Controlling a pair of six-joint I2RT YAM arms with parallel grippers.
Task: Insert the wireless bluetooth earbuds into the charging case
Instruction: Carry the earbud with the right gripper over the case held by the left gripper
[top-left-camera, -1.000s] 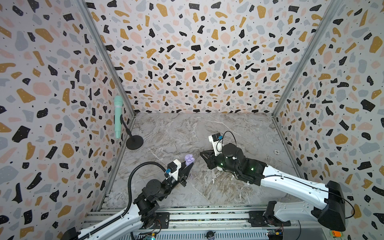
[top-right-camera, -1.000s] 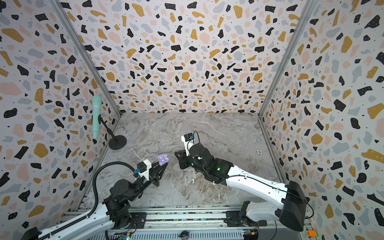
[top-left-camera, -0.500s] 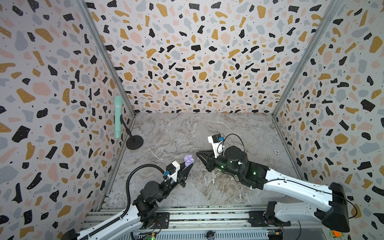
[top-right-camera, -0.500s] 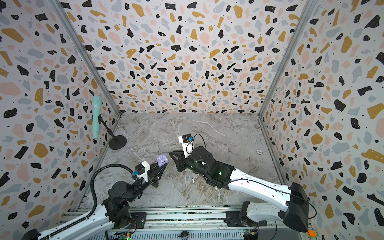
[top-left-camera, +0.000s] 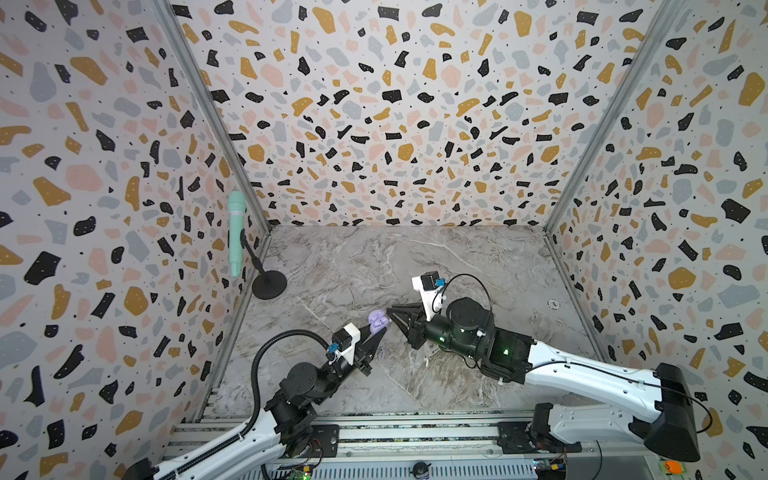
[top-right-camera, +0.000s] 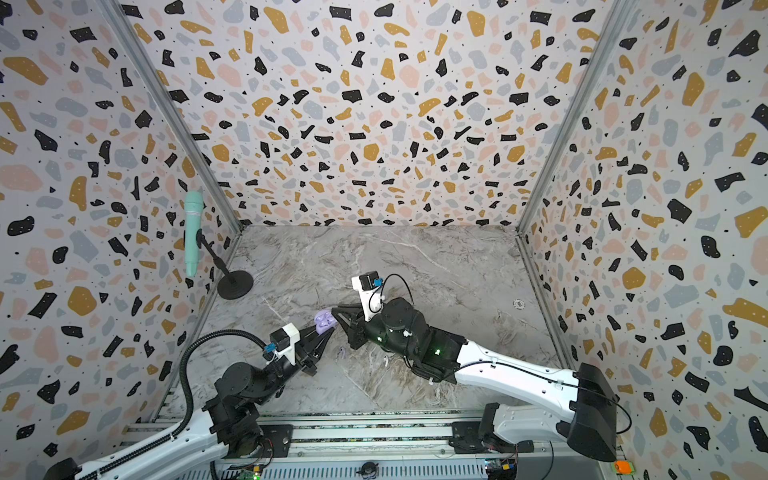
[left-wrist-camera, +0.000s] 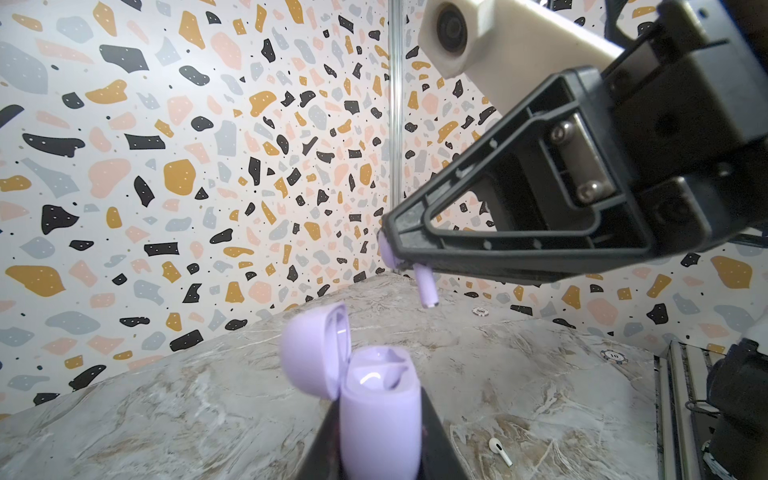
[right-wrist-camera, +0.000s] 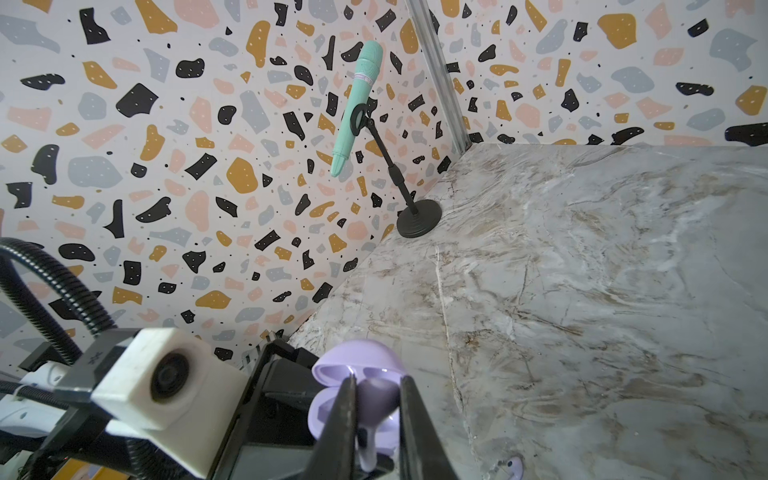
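My left gripper (top-left-camera: 375, 332) (left-wrist-camera: 380, 440) is shut on the lavender charging case (top-left-camera: 379, 320) (top-right-camera: 324, 321) (left-wrist-camera: 380, 411), held off the table with its lid (left-wrist-camera: 311, 357) open. My right gripper (top-left-camera: 389, 311) (top-right-camera: 335, 309) (right-wrist-camera: 377, 409) is shut on a lavender earbud (left-wrist-camera: 426, 287) (right-wrist-camera: 376, 399). It holds the earbud stem down, just above the case's open mouth and apart from it. A second lavender earbud (right-wrist-camera: 513, 465) and a white earbud (left-wrist-camera: 499, 451) (top-right-camera: 385, 360) lie loose on the marble table.
A mint microphone (top-left-camera: 236, 232) on a black stand (top-left-camera: 269, 285) is at the back left by the wall. Two poker chips (left-wrist-camera: 481, 311) (left-wrist-camera: 614, 355) lie towards the right wall. Terrazzo walls close three sides, and a metal rail (top-left-camera: 374, 432) runs along the front.
My right gripper has moved left with the lavender earbud until its tip is over the open case. The left gripper and case have hardly moved.
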